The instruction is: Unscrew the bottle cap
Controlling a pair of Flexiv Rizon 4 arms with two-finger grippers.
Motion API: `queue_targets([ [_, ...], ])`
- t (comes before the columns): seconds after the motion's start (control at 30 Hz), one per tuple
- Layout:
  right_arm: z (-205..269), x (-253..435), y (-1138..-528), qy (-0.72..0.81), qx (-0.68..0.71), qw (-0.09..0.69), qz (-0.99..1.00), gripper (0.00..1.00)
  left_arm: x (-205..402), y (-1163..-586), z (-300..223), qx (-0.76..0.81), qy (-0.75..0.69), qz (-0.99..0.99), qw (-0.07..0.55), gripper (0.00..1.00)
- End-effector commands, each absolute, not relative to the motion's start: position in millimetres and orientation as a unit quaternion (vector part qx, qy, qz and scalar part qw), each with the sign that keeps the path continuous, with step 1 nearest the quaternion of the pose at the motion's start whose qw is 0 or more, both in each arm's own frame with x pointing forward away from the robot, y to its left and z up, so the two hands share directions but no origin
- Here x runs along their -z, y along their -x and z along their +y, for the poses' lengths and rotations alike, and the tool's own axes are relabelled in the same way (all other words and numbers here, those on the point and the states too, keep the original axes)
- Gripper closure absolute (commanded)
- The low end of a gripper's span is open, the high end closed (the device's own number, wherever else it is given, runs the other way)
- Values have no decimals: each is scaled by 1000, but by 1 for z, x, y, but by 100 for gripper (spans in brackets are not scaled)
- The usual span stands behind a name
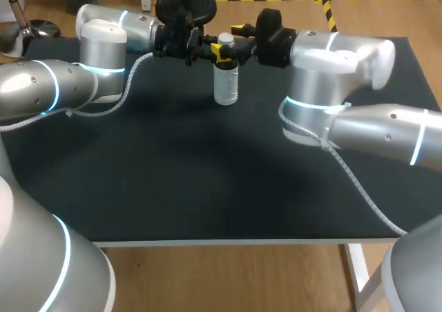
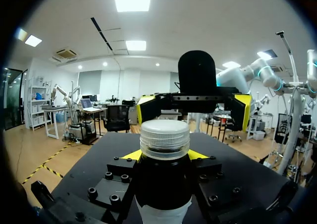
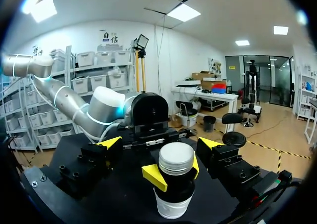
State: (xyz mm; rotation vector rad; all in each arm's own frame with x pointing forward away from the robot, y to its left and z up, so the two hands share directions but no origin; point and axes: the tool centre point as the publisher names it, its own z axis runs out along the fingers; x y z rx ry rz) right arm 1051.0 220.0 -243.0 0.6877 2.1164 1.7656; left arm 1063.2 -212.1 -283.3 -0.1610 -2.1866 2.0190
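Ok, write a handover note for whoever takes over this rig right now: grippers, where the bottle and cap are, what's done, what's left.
Left gripper: jaws shut on the bottle just below its cap, holding it upright at the far middle of the table.
Right gripper: jaws open, level with the cap on the opposite side, not touching it.
Done: bottle braced by the left arm.
Left: cap is still on. The right gripper probably has to close on the cap and unscrew it.
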Motion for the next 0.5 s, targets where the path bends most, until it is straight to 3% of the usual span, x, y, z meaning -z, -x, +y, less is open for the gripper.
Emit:
queue_targets([
  [0.03, 224, 246, -1057, -239, -615, 144, 738, 0, 283, -1064, -213, -675, 54, -732, 81, 100],
  [0.5, 234, 247, -1068, -240, -619, 149, 733, 0, 283, -1064, -213, -675, 54, -732, 81, 100],
])
